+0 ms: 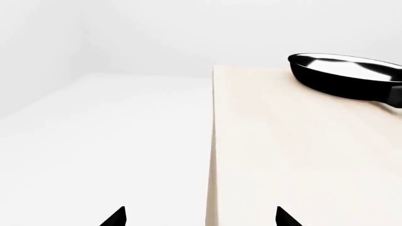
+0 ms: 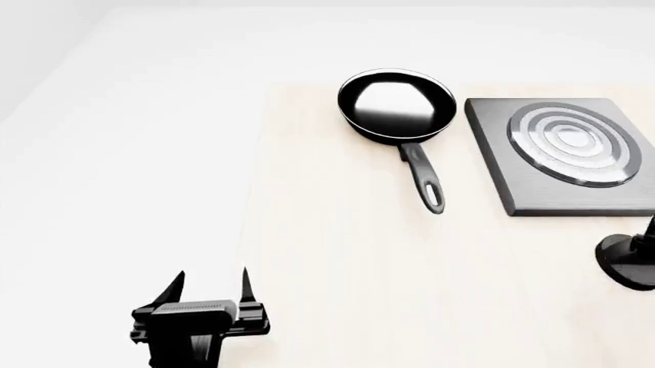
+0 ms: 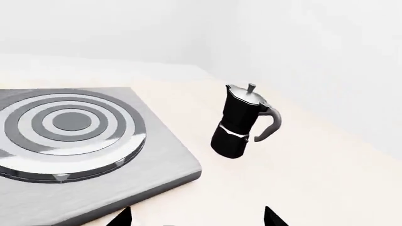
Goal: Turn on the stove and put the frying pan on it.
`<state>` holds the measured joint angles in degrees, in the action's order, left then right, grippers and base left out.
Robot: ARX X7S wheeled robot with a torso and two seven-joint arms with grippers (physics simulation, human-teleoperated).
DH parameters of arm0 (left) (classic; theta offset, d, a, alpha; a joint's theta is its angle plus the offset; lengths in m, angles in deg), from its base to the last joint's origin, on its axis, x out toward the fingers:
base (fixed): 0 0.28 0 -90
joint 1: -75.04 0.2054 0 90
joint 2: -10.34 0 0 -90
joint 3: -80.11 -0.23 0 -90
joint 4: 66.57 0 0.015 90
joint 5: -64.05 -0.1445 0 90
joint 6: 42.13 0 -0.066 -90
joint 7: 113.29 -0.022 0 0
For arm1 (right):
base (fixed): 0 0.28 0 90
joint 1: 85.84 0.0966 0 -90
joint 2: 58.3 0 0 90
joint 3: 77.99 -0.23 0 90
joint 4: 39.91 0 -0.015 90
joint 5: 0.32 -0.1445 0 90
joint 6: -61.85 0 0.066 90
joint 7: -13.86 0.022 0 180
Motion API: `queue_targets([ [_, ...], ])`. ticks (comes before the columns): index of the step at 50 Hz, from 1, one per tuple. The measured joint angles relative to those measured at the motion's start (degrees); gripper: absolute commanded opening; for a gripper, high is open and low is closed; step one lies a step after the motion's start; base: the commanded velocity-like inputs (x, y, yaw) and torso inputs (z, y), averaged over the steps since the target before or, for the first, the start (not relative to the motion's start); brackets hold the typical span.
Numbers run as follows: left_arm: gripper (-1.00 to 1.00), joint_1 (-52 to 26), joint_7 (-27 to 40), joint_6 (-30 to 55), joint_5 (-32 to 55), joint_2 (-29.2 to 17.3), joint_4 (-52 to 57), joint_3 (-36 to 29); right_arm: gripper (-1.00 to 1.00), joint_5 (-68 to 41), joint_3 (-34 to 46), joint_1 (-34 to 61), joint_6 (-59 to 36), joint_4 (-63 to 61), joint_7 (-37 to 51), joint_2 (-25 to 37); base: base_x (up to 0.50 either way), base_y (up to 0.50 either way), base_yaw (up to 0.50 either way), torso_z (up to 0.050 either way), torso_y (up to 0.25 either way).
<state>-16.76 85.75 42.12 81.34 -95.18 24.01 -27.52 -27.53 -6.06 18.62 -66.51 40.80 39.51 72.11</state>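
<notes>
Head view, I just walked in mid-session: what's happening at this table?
Nothing is held. The round black frying pan sits on the pale wooden table beside the flat dark grey stove, not on it. The left claw hovers open near the table's edge. The right claw, open, faces the stove and a black-and-silver moka pot.

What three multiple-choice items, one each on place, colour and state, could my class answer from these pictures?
1. The round black frying pan lies where?
A. On the burner rings
B. On the table, beside the flat dark grey stove
C. In an end effector

2. What colour is the pan handle?
A. Black
B. Red
C. Silver

3. How is the left end effector?
A. Shut on the pan
B. Shut and empty
C. Open and empty

Key: 1 B, the rings are bare; 2 A, it is dark throughout; 3 C, its fingertips stand apart with nothing between.
</notes>
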Motion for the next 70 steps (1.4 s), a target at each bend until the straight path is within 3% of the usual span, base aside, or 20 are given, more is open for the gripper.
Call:
queue_targets([
  [11, 1.00, 0.2, 0.2, -0.1, 0.2, -0.2, 0.4, -0.1, 1.00, -11.4, -1.4, 5.4, -14.3, -16.1, 2.3, 2.1, 0.00, 0.00, 0.00, 0.000, 0.000],
  [24, 1.00, 0.1, 0.3, -0.2, 0.6, -0.4, 0.4, -0.3, 1.00, -22.5, 3.5, 18.5, -25.1, -20.1, 3.2, -0.5, 0.00, 0.00, 0.00, 0.000, 0.000],
  [39, 1.00, -0.1, 0.4, -0.3, 0.8, -0.5, 0.2, -0.5, 1.00, -29.0, 12.5, 32.5, -31.9, -14.3, 2.5, -7.8, 0.00, 0.00, 0.00, 0.000, 0.000],
  [70, 1.00, -0.1, 0.8, -0.6, 0.9, -0.9, 0.2, -1.1, 1.00, -24.8, 29.9, 48.5, -31.1, 9.7, -7.6, -17.2, 0.00, 0.00, 0.00, 0.000, 0.000],
])
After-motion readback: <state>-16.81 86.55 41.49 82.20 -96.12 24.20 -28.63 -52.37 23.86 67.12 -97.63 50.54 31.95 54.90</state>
